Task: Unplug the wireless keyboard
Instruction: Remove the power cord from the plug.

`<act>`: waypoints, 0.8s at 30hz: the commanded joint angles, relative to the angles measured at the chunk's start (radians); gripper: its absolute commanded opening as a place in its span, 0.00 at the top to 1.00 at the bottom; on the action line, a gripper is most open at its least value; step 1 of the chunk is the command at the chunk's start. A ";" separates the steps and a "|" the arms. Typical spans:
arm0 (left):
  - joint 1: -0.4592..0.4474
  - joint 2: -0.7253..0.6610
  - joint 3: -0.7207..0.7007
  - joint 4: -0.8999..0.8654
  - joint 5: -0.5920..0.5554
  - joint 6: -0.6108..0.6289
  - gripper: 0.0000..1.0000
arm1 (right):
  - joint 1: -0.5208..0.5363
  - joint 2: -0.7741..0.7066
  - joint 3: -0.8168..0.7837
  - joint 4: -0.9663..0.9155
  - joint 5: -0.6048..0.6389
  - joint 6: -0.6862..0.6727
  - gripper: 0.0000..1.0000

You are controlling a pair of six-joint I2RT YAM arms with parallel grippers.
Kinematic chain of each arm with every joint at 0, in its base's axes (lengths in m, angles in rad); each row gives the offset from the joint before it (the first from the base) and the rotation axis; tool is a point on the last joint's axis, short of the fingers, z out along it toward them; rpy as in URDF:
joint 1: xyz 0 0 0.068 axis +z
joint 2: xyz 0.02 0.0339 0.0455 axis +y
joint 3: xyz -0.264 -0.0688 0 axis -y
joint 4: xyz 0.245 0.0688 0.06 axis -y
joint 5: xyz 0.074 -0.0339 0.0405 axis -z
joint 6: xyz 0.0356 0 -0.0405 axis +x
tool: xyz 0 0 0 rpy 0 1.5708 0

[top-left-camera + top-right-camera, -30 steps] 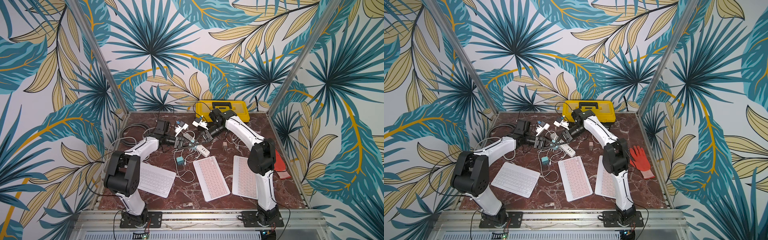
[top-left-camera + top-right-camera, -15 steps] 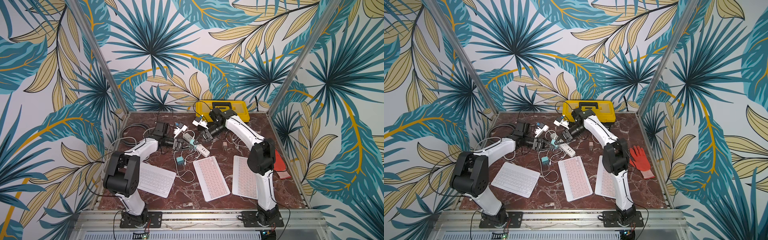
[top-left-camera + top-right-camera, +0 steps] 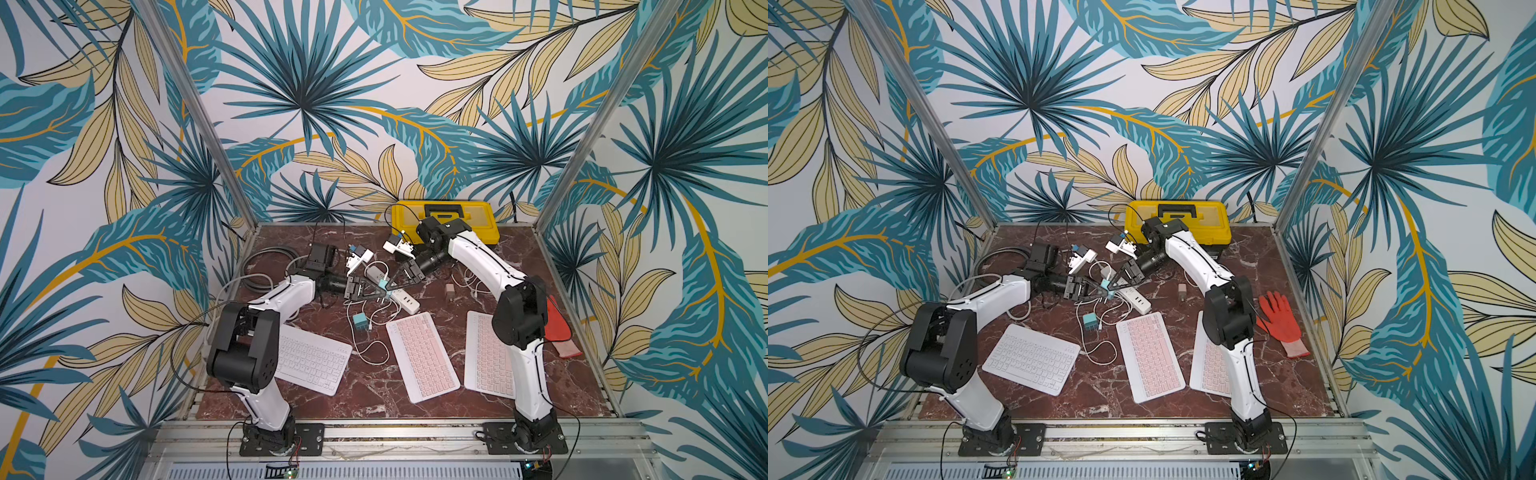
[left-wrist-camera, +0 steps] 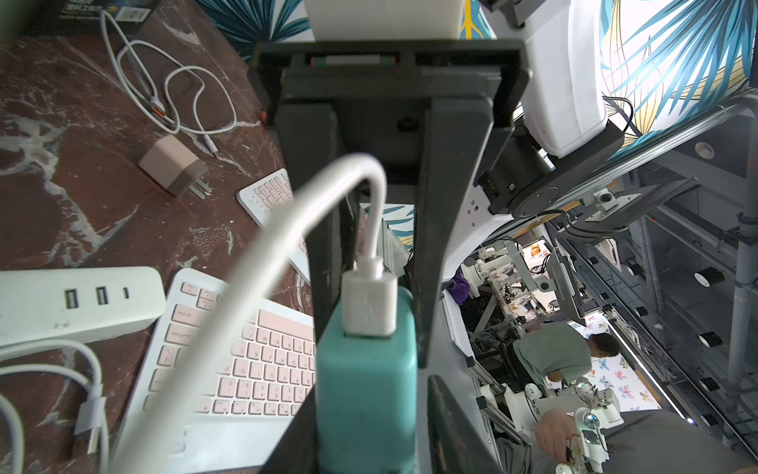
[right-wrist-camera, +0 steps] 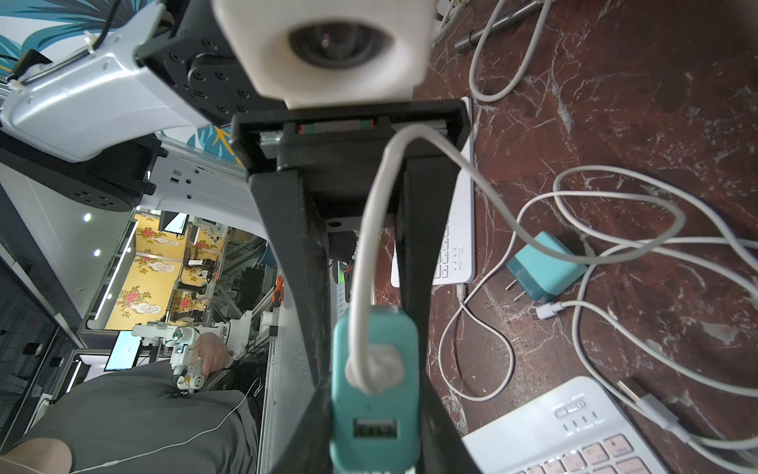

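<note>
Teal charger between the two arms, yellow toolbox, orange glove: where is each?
teal charger (image 4: 365,394), left wrist view, on its body.
yellow toolbox (image 3: 1212,224), in a top view, on its lid.
orange glove (image 3: 1281,322), in a top view, on its palm.

Both top views reach me bright and even, lit from overhead. There are only soft, short shadows on the marble tabletop (image 3: 374,397) in the lower centre of the frame, and no glare. In the left wrist view the white cable (image 4: 262,266) nearest my lens is blurred, the teal charger (image 4: 365,390) is reasonably sharp, and the wallpaper's leaf pattern is clearly visible. Both wrist views bend at the edges, and the camera housing (image 5: 328,45) in the right wrist view is soft.
</note>
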 commanded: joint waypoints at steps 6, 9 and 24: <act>0.000 -0.010 0.007 0.015 0.069 -0.005 0.80 | 0.006 0.038 0.001 0.008 0.059 0.019 0.74; 0.003 -0.016 -0.002 0.016 0.026 -0.013 0.87 | 0.005 0.023 -0.024 0.070 0.120 0.087 0.69; 0.014 -0.066 -0.021 0.016 -0.586 -0.058 1.00 | -0.003 -0.151 -0.271 0.661 0.455 0.735 0.63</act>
